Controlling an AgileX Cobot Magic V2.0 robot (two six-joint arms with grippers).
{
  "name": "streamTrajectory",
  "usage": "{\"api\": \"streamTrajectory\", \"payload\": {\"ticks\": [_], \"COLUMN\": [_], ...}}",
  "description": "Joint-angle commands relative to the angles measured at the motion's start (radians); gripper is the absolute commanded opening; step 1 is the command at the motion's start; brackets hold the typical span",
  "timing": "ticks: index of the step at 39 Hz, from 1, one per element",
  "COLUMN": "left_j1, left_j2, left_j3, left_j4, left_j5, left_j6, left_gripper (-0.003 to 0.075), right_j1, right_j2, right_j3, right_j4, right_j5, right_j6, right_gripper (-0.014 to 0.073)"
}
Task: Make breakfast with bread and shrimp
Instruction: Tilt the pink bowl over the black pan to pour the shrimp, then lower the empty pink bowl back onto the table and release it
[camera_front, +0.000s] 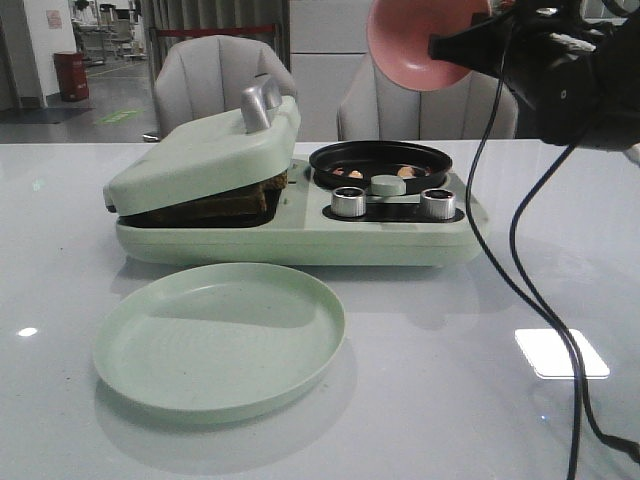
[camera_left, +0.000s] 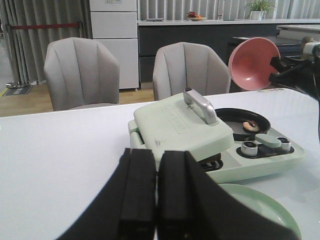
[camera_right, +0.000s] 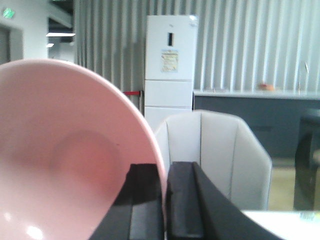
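Above the pan (camera_front: 380, 160), right tool (camera_right: 165, 210) pinches pink bowl (camera_front: 415, 40); left tool (camera_left: 156, 190) narrow

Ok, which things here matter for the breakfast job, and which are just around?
In play:
bread under the sandwich-maker lid
shrimp in the black pan
pink bowl in right gripper
green plate

Just around:
chairs
fridge

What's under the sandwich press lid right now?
Bread sits under the tilted lid; only its dark crust edge shows in the gap. How many slices, and whether anything lies between them, is hidden by the lid.
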Motion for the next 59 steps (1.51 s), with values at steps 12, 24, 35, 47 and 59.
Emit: {"api": "streamTrajectory", "payload": {"ticks": [12, 24, 35, 47, 59], "left_j1": [-0.004, -0.004, -0.004, -0.004, -0.004], "left_j2": [0.019, 0.019, 0.019, 0.019, 0.019], "left_j3": [-0.025, -0.025, -0.025, -0.025, -0.025], "left_j4": [-0.003, -0.003, -0.003, -0.003, -0.003], "left_j5": [-0.078, -0.078, -0.078, -0.078, -0.078], "left_j6": [-0.011, -0.011, -0.011, -0.011, -0.011], "left_gripper": [0.0114, 0.0114, 0.0114, 0.0114, 0.0114], "right_j1": [-0.007, -0.05, -0.18, -0.217, -0.34], "right_j2": [-0.37, -0.574, -0.648, -0.663, -0.585], "right_j3": [-0.038, -0.038, 0.009, 0.177, 0.234], "right_j4": [-0.007, -0.007, -0.009, -0.013, 0.006], "right_j5": [0.611, 1.242, 1.518, 1.563, 1.627], "right_j6": [0.06, 0.06, 0.06, 0.053, 0.053], "right_gripper": [0.0122, 0.0122, 0.0122, 0.0122, 0.0122]}}
